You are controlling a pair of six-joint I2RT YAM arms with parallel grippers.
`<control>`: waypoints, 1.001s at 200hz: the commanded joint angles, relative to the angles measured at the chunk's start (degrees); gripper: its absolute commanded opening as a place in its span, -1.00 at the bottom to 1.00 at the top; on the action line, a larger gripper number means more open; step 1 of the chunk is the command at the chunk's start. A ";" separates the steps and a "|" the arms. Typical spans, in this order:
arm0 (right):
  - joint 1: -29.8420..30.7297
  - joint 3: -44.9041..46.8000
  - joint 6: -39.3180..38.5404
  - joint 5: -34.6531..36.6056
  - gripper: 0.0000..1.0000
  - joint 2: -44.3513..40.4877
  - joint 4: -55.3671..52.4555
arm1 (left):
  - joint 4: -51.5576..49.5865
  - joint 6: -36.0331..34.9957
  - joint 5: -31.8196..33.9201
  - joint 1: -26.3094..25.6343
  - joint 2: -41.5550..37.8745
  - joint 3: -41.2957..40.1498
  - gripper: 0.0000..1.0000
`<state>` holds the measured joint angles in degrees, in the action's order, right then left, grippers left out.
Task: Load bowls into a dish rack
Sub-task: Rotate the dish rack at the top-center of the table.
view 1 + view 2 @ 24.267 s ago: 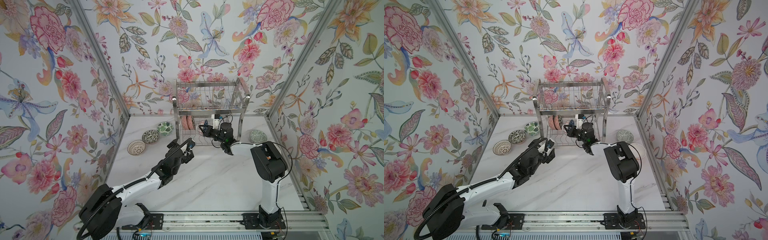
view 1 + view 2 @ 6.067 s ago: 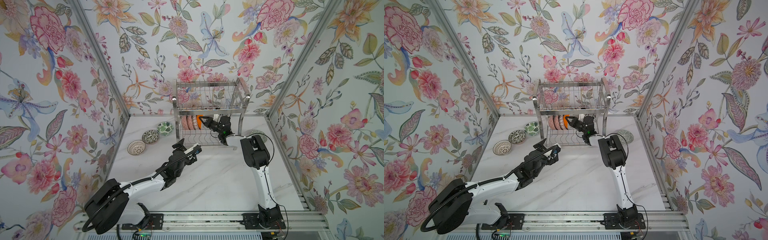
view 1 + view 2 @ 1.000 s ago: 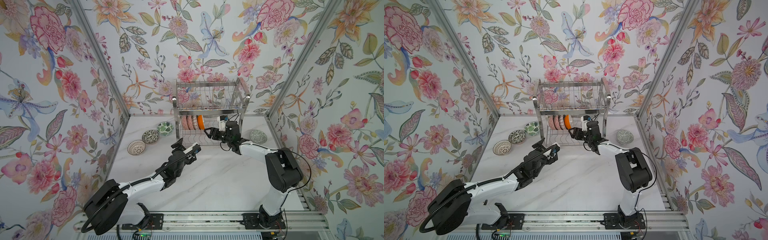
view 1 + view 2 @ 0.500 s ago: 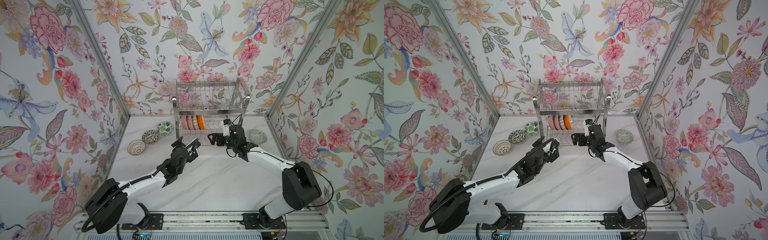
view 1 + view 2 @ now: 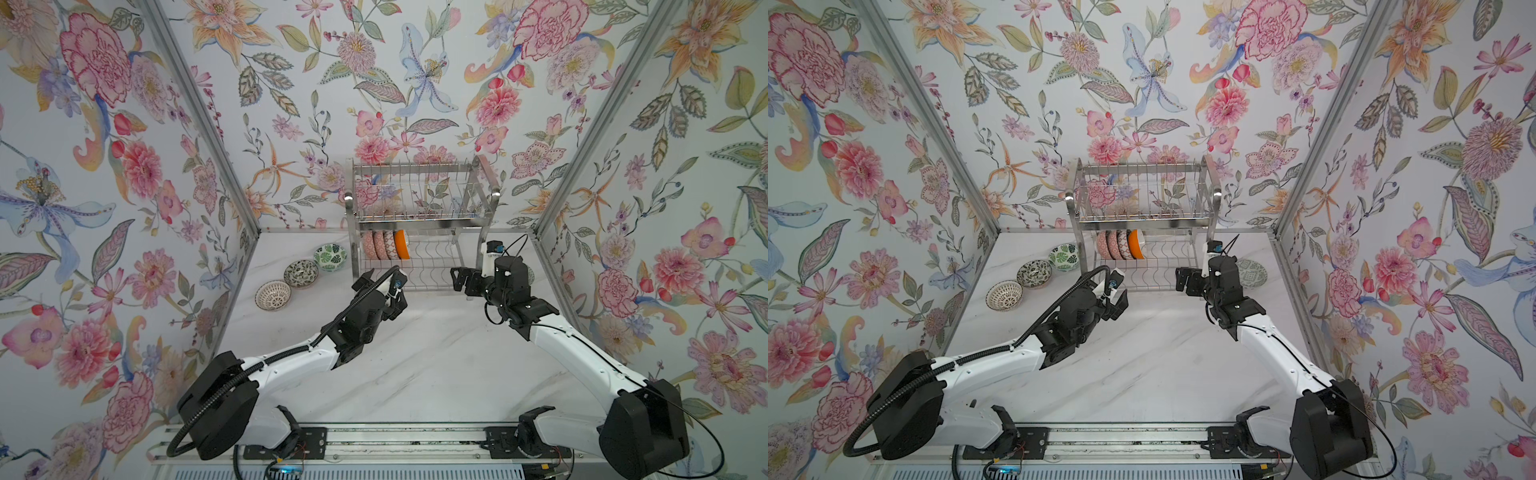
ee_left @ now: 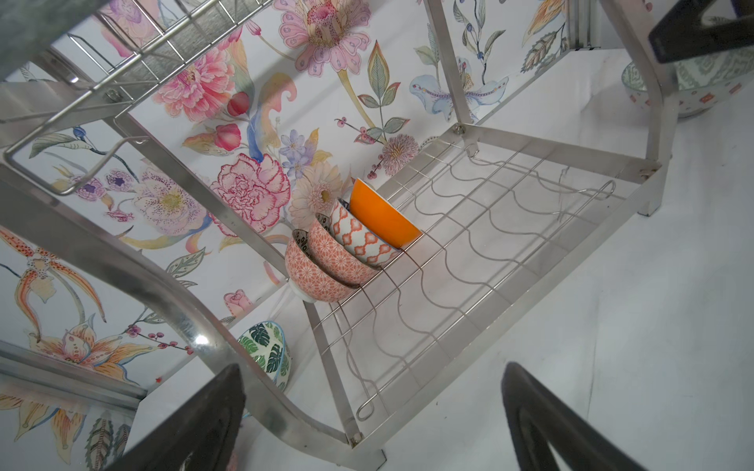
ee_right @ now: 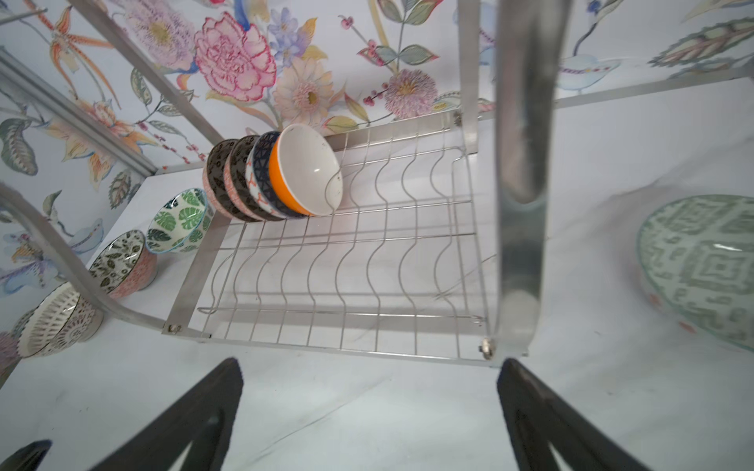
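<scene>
The dish rack point(image 5: 422, 226) point(image 5: 1144, 224) stands at the back of the table. Several bowls stand on edge at the left end of its lower tier, the orange-outside bowl point(image 5: 400, 244) point(image 6: 383, 216) point(image 7: 310, 171) last in the row. My left gripper point(image 5: 397, 305) point(image 6: 373, 367) hovers open and empty at the rack's front left corner. At the front right corner my right gripper point(image 5: 1185, 282) point(image 7: 369, 363) is open, holding nothing. A green-patterned bowl point(image 5: 1251, 273) point(image 7: 701, 265) sits on the table just right of the rack.
Left of the rack three bowls sit in a diagonal line: green leaf point(image 5: 330, 257) point(image 7: 179, 220), black-white floral point(image 5: 301, 273) point(image 7: 122, 261) and white lattice point(image 5: 273, 295). Flowered walls close in both sides and the back. The rack's curved legs point(image 7: 522, 163) stand close to both grippers.
My right gripper has opened fully and drawn back out of the lower tier to its front right corner. The orange bowl has joined the row. My left gripper rose slightly.
</scene>
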<state>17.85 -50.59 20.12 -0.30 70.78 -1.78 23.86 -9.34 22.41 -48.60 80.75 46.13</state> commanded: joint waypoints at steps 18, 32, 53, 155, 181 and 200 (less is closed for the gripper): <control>-8.32 -0.44 1.72 -5.68 0.98 1.22 -1.00 | 2.58 1.69 -1.79 -1.80 3.21 3.89 0.98; -11.21 -1.27 2.94 -10.56 0.99 3.30 0.59 | 2.47 1.70 -2.02 -2.09 3.92 4.70 0.98; -13.47 -1.30 3.87 -15.54 0.98 5.27 4.14 | 2.42 1.70 -1.86 -2.55 4.32 5.00 0.98; -16.39 -0.78 5.10 -31.16 0.98 13.79 19.42 | 1.99 2.75 -1.48 -2.93 4.86 4.77 0.98; -16.19 -0.68 5.15 -33.18 0.98 14.86 20.57 | 1.74 2.75 -1.32 -2.91 4.50 4.37 0.98; -15.86 -0.19 5.34 -34.44 0.99 15.09 21.26 | 1.86 2.84 -0.98 -2.97 4.42 4.02 0.98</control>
<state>1.63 -50.61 24.91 -31.16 85.54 16.16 25.32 -7.01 21.21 -50.98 85.34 49.56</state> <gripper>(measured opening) 0.992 0.993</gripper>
